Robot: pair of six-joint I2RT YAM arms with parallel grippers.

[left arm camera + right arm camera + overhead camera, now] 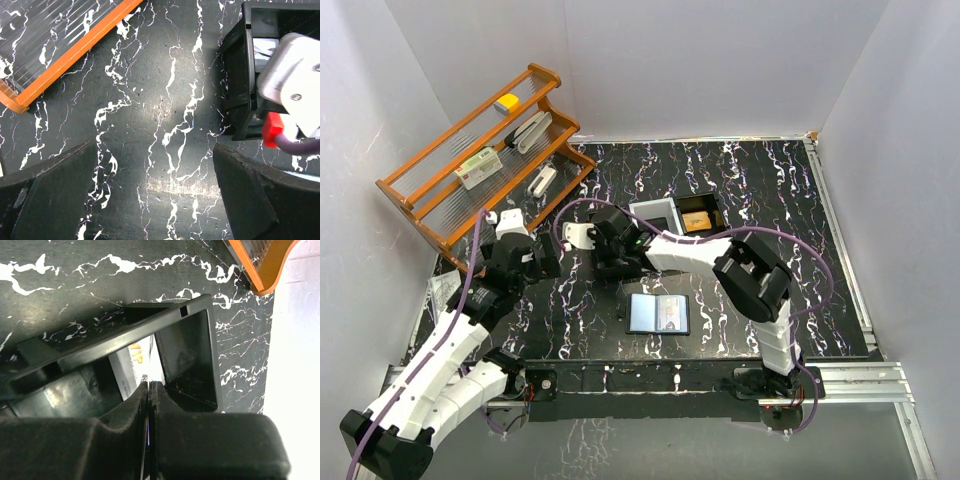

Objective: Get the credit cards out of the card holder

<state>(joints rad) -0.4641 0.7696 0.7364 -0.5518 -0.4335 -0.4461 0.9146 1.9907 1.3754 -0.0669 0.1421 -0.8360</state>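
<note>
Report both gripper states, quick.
Left gripper: open, holding nothing.
Right gripper: shut over the black tray; whether it holds anything cannot be told.

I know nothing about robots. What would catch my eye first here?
An open bifold card holder, glossy blue-grey inside, lies on the black white-veined table mat near the front centre. Behind it the right gripper, shut, reaches over a black plastic tray. An orange wooden rack stands rear left.

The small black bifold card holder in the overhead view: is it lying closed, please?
No, the black bifold card holder lies opened flat, its glossy blue-grey inside facing up on the black marbled table.
</note>
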